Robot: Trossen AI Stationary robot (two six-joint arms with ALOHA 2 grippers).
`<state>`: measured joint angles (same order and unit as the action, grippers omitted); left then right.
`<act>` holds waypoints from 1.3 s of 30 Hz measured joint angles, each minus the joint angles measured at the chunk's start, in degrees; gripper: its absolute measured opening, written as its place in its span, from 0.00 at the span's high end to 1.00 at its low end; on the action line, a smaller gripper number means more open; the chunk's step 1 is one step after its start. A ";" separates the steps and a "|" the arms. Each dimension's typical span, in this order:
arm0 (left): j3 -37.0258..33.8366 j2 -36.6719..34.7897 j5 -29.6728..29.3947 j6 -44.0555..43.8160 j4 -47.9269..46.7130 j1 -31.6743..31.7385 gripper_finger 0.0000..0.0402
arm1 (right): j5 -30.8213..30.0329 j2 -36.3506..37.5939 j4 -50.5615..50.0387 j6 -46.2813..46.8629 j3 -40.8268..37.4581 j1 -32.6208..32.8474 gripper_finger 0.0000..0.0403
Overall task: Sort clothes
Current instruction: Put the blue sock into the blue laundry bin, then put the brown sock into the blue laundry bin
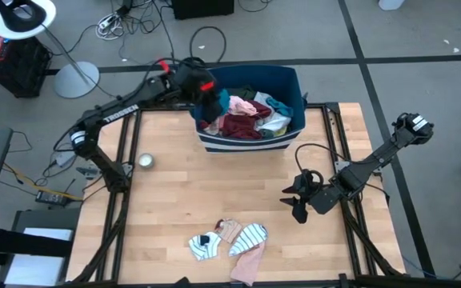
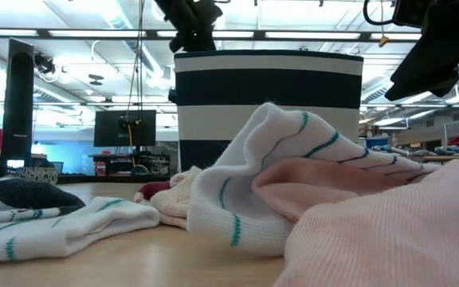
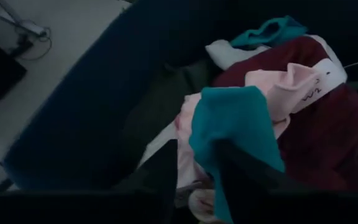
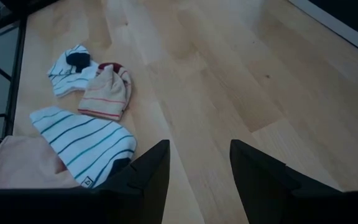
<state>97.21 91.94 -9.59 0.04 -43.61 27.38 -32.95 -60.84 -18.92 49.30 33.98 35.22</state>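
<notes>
Pink and striped clothes (image 2: 309,183) lie limp on the near worktop, best pinched at a raised fold; left gripper (image 1: 208,102) jaws part-open over the bin (image 1: 286,80), right gripper (image 1: 298,200) empty, open.

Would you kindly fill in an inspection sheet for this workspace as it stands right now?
Surface: wooden table, mostly bare.
Job's things: clothes piled in the dark blue bin at the far edge; four small garments near the front edge, striped white, pink and peach.
Clutter: small round object near the table's left side.
Grippers: left gripper reaches into the bin, fingers around a teal garment; right gripper is open and empty, above bare wood right of centre.
Cables: loose cables on the floor behind the table.
Surroundings: grey floor, lamp stand to the left; monitors across the room in the low view.
</notes>
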 joint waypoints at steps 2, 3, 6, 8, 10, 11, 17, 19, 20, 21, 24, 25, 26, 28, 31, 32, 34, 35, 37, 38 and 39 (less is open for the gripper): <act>0.40 -0.25 -0.04 1.07 -0.27 0.03 0.67 | 0.02 0.00 -0.02 0.00 0.00 0.00 0.58; 0.55 -0.61 -0.12 0.82 -0.42 0.04 0.65 | 0.02 0.00 -0.02 0.00 0.00 0.00 0.58; 1.07 -2.64 -0.17 -0.17 -0.90 -0.94 0.64 | 0.04 0.00 -0.04 0.00 0.02 0.00 0.58; 1.18 -4.41 -0.17 -0.16 -1.04 -1.97 0.64 | 0.04 0.00 -0.02 0.02 0.02 0.00 0.58; 1.18 -6.00 -0.51 0.15 -1.95 -3.04 0.64 | 0.06 0.00 -0.02 0.02 0.02 0.00 0.58; 1.18 -6.79 -1.09 0.19 -2.60 -3.56 0.64 | 0.06 0.00 0.02 0.02 0.02 0.00 0.58; 0.43 -11.62 -1.68 -1.60 -8.21 -8.27 0.64 | 0.49 0.00 1.93 0.00 0.02 0.00 0.58; -1.65 -13.09 -1.73 -1.65 -8.21 -11.45 0.64 | 1.04 0.00 2.86 -0.73 0.02 0.00 0.58; -3.55 -14.22 -1.90 -1.66 -8.01 -13.19 0.64 | 1.13 0.00 3.30 -1.45 0.02 0.00 0.58; -5.79 -15.38 -2.23 -1.80 -7.31 -15.08 0.64 | 1.19 0.00 3.85 -2.03 0.02 0.01 0.58; -14.44 -20.17 -2.42 -3.49 -0.51 -20.20 0.65 | 1.66 -0.02 5.66 -3.19 0.04 0.00 0.58; -18.32 -22.21 -2.56 -4.41 1.67 -22.13 0.65 | 1.85 -0.19 6.51 -3.64 0.04 0.00 0.58; -22.08 -24.08 -2.73 -5.42 4.89 -23.93 0.65 | 1.97 -0.57 7.43 -4.18 0.08 0.00 0.58; -29.32 -27.78 -3.40 -8.08 11.09 -27.55 0.65 | 2.51 -1.51 8.82 -5.12 0.09 0.00 0.58; -38.94 -32.22 -5.44 -11.69 17.58 -33.03 0.66 | 3.62 -3.98 10.81 -6.93 0.89 0.00 0.58; -41.75 -33.41 -6.28 -12.85 19.83 -34.76 0.66 | 3.96 -4.91 10.36 -7.27 1.58 -0.01 0.58; -46.34 -35.21 -8.18 -15.28 23.01 -38.08 0.66 | 4.55 -7.30 10.83 -8.41 3.73 -0.20 0.58; -48.47 -35.74 -9.26 -16.34 24.58 -39.75 0.66 | 4.72 -8.31 10.64 -9.11 4.81 -0.20 0.58; -52.09 -36.23 -10.26 -17.25 28.60 -42.62 0.66 | 5.46 -11.15 10.45 -10.61 7.62 -0.36 0.58; -53.82 -36.26 -10.37 -17.79 30.25 -43.97 0.66 | 6.00 -12.63 10.06 -11.13 9.10 -0.43 0.58; -55.27 -36.25 -10.59 -18.33 32.06 -45.05 0.66 | 6.31 -14.07 8.91 -11.63 10.67 -0.47 0.58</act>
<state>41.94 55.69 -20.19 -18.28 -11.55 -17.68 -26.64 -74.90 -10.01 37.67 44.65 34.76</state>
